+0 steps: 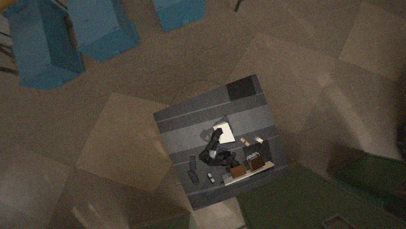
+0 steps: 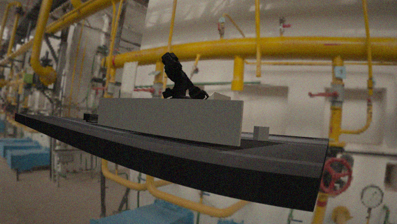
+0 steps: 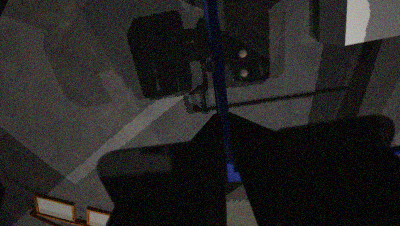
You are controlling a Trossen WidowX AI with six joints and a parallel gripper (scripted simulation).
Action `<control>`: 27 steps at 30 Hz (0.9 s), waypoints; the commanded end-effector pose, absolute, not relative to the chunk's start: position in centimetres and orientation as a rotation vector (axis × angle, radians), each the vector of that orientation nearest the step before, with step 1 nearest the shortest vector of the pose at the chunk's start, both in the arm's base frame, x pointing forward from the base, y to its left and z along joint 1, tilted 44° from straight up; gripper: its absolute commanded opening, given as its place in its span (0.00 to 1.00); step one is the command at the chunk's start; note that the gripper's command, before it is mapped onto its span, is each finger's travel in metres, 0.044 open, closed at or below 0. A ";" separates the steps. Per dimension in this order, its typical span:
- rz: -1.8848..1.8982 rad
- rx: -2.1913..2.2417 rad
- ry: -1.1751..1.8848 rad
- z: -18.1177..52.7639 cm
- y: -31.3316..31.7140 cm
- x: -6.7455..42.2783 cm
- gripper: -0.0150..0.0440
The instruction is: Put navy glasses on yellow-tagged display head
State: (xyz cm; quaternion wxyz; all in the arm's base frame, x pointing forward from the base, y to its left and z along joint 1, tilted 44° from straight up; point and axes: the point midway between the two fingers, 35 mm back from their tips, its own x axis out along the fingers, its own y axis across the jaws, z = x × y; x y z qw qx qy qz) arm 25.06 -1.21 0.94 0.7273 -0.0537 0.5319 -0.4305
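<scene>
My gripper is shut on the long dark-blue temple of the navy glasses; the temple runs up the wrist view from between the fingertips. The fingers hide much of the glasses. In the top view, the arm covers the fingertips. Two brown blocks, a left one and a right one, stand side by side and look like the display heads. No yellow tag can be made out, so I cannot tell which head has it. The exterior view shows the arm, but not the heads or glasses.
A pale panel stands along the heads. Orange-rimmed glasses, a small pale block and a large white box are nearby. A pale wire frame is at the right head.
</scene>
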 end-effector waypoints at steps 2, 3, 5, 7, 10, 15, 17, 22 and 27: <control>-0.941 -0.109 1.166 3.1 1.1 25.1 0.25; -0.941 -0.110 1.166 3.5 1.4 25.1 0.25; -0.942 -0.112 1.165 4.3 2.2 25.0 0.25; -0.944 -0.114 1.164 5.1 3.0 24.9 0.25; -0.945 -0.116 1.163 5.7 3.5 24.8 0.25; -0.906 -0.147 1.183 6.1 3.5 24.8 0.25; -0.864 -0.182 1.204 6.6 3.5 24.7 0.25; -0.742 -0.281 1.255 8.0 3.5 24.4 0.25; -0.618 -0.383 1.295 9.3 3.4 24.0 0.25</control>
